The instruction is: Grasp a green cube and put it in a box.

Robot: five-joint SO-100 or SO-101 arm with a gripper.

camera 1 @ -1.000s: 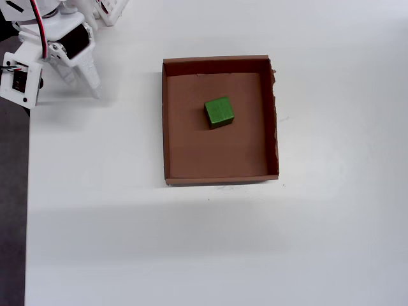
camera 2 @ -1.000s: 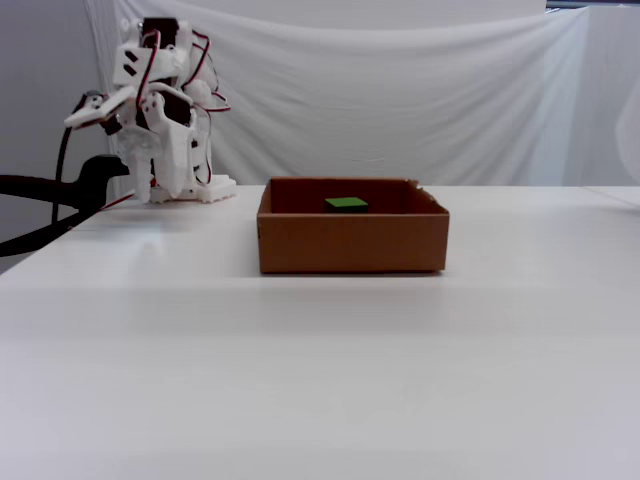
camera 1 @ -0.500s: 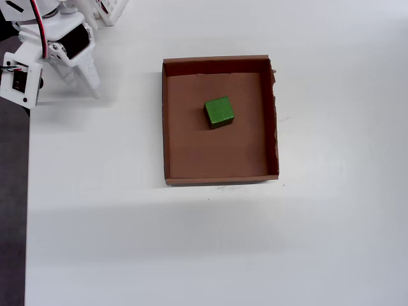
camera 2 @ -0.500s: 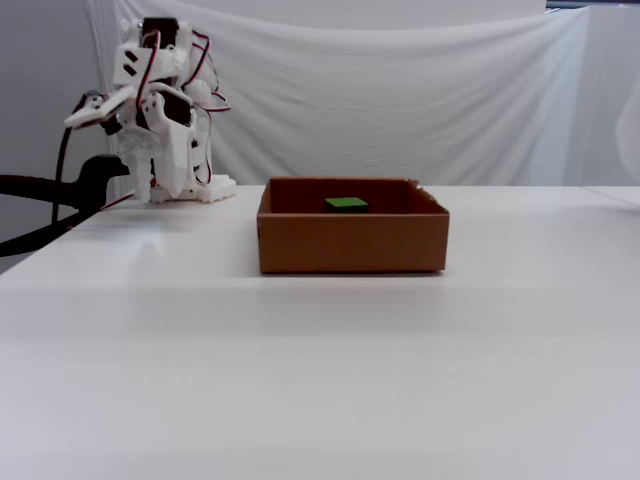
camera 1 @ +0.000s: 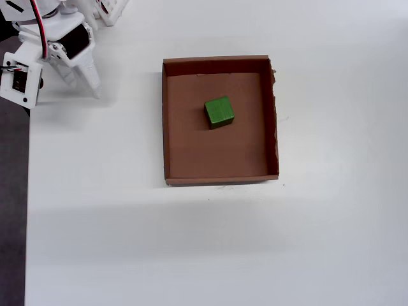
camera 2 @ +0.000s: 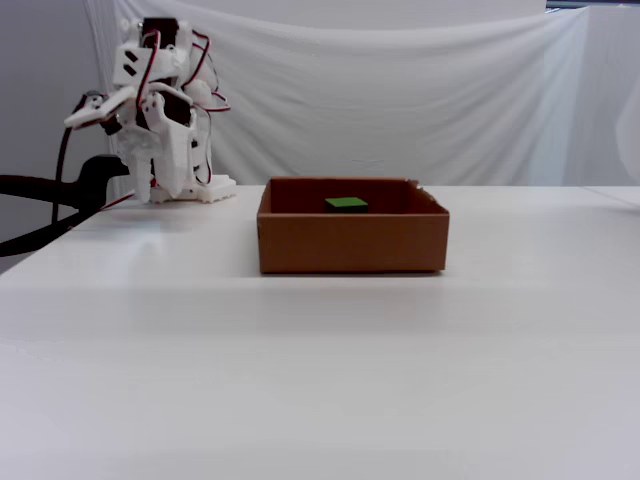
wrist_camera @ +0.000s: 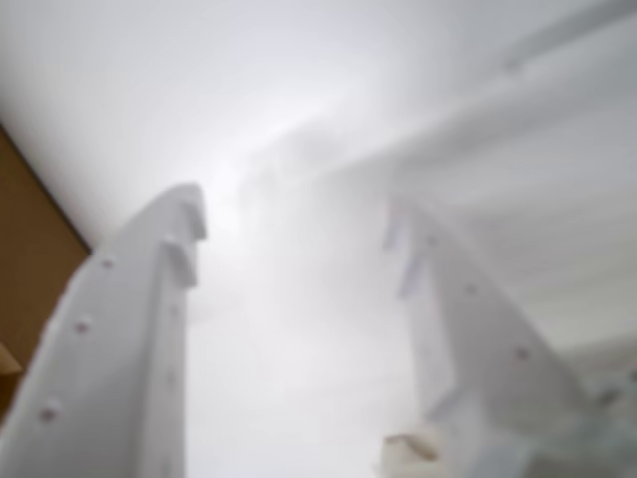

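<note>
The small matte green cube (camera 1: 219, 111) rests on the floor of the shallow brown cardboard box (camera 1: 167, 127), well apart from the white two-finger gripper (wrist_camera: 299, 239), whose jaws stand spread and empty over the white table (camera 1: 127, 242).

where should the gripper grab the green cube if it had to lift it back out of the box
Likely from straight above, closing on two opposite side faces of the green cube. It sits flat near the middle of the box, clear of every wall, and the walls block a sideways approach. It is turned slightly against the box, so the gripper should rotate to match.
</note>
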